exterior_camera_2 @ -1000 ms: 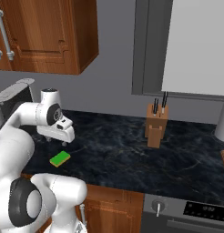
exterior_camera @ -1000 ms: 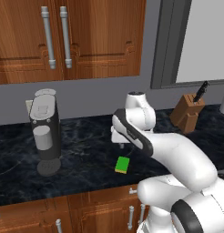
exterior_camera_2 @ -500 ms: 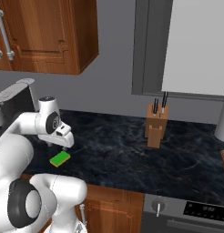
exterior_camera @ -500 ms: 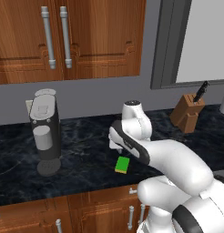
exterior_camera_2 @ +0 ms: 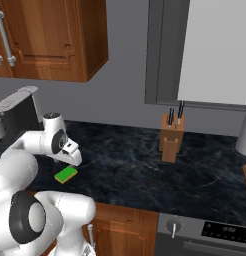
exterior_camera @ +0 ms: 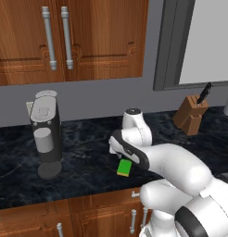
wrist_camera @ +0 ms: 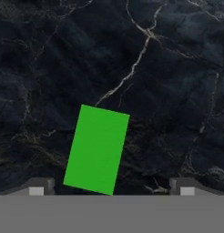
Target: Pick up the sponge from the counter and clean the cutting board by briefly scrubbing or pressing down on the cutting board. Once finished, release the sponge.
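Sponge (exterior_camera: 124,167) lies flat on the counter (exterior_camera: 83,162), green face up, close to the front edge of the worktop. From the right base camera it (exterior_camera_2: 66,174) sits just under and a little in front of the arm's wrist, again near the front edge, with the counter (exterior_camera_2: 145,170) stretching away to the right. From the hand camera the sponge (wrist_camera: 96,149) is a green rectangle, slightly tilted, lying on the dark veined counter (wrist_camera: 168,91). The gripper (wrist_camera: 111,190) is wide open and holds nothing: its two fingertips (wrist_camera: 38,187) show at the bottom of that view, well apart, and the near end of the sponge falls between them, closer to the left tip. Whether the tips touch the counter or the sponge cannot be told.

A dark coffee machine (exterior_camera: 45,133) with a grey cup shape on its front stands on the counter to the left of the sponge, towards the back wall. A tan knife block (exterior_camera: 192,115) with dark handles stands near the back edge, well off to the right; in the right base view the block (exterior_camera_2: 171,136) is upright, well apart from the sponge. Wooden wall cabinets (exterior_camera: 69,37) with metal handles hang above the counter.
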You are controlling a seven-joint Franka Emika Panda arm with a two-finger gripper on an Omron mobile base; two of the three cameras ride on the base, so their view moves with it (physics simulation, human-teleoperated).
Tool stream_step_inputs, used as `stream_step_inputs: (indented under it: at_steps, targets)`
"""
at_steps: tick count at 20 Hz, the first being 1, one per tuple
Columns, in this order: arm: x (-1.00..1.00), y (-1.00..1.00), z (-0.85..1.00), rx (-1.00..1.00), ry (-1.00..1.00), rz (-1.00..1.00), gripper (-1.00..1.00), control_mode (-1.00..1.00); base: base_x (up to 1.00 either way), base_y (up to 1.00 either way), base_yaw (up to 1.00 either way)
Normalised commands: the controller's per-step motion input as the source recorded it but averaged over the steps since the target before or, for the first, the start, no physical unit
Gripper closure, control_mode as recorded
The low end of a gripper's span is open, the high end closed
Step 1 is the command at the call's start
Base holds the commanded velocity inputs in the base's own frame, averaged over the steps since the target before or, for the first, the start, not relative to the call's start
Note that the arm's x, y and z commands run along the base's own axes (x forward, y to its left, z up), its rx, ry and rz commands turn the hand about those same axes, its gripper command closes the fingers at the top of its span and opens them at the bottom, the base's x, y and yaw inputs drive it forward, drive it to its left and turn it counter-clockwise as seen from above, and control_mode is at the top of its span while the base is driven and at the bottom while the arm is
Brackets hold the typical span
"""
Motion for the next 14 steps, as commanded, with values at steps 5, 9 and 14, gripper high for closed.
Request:
stream_step_inputs:
  at_steps: [5,9,14]
  targets:
    - [0.00,0.01,-0.15,0.00,0.00,-0.06,-1.00,-1.00,0.00,0.00,0.00]
    - [0.00,0.00,-0.17,0.00,0.00,-0.06,-1.00,-1.00,0.00,0.00,0.00]
    - [-0.01,0.00,-0.20,0.00,0.00,-0.05,-1.00,-1.00,0.00,0.00,0.00]
